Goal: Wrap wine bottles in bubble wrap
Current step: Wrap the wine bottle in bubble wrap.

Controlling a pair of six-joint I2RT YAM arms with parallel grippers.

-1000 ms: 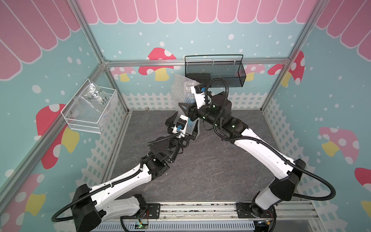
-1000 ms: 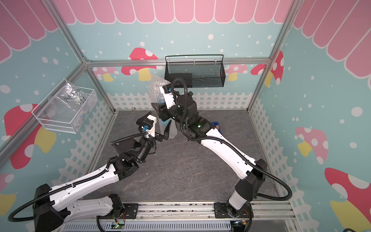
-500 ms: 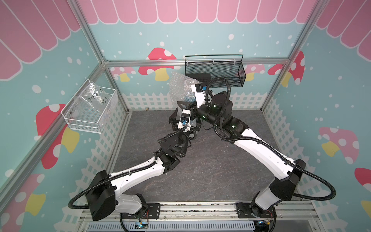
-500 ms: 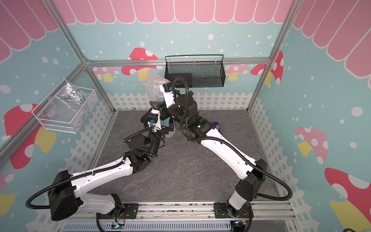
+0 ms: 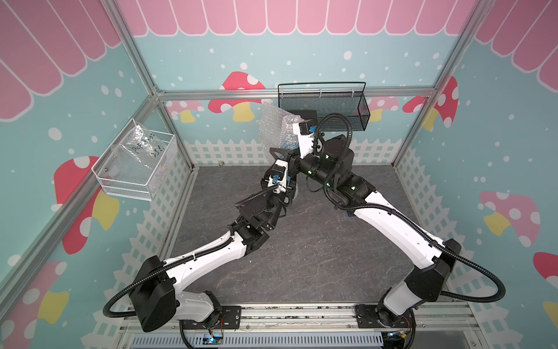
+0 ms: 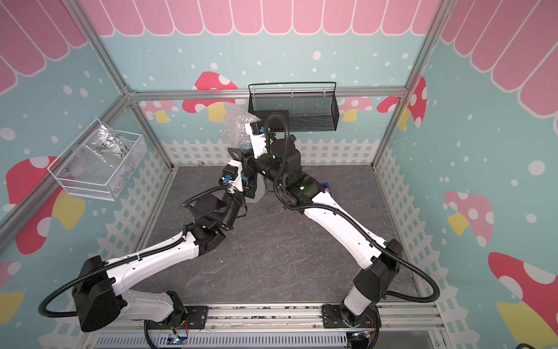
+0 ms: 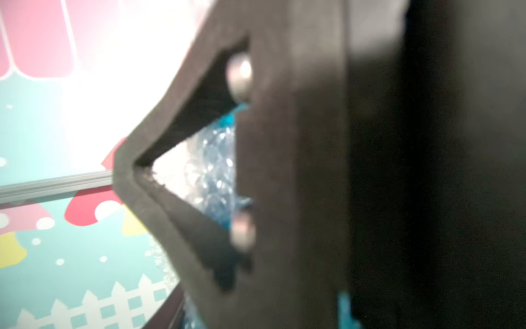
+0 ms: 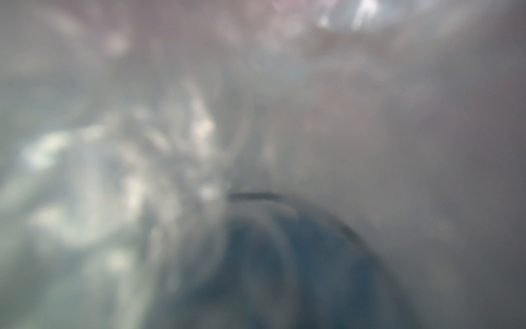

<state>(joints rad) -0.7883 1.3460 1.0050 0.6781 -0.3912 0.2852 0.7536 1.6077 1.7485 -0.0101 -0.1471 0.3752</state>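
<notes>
The wine bottle (image 5: 287, 142) shows blue through the bubble wrap (image 5: 270, 127) rolled round it. My right gripper (image 5: 285, 151) holds the bundle in the air near the back wall, shut on it, in both top views (image 6: 241, 152). One black triangular finger (image 7: 176, 182) fills the left wrist view, with blue bottle and wrap (image 7: 216, 171) behind it. My left gripper (image 5: 290, 173) is shut on the lower part of the bundle, against the right gripper; its jaws are hidden. A loose tail of wrap (image 6: 258, 193) hangs beside it. The right wrist view is a blur of wrap and blue bottle (image 8: 299, 256).
A black mesh basket (image 5: 323, 111) hangs on the back wall just behind the bundle. A white wire basket (image 5: 114, 181) with a crinkled clear bag (image 5: 142, 148) hangs on the left wall. A blue boxy thing (image 6: 326, 185) lies behind the right arm.
My left arm has moved a little, and its gripper has closed on the lower part of the wrapped bottle. The right arm has barely moved.
</notes>
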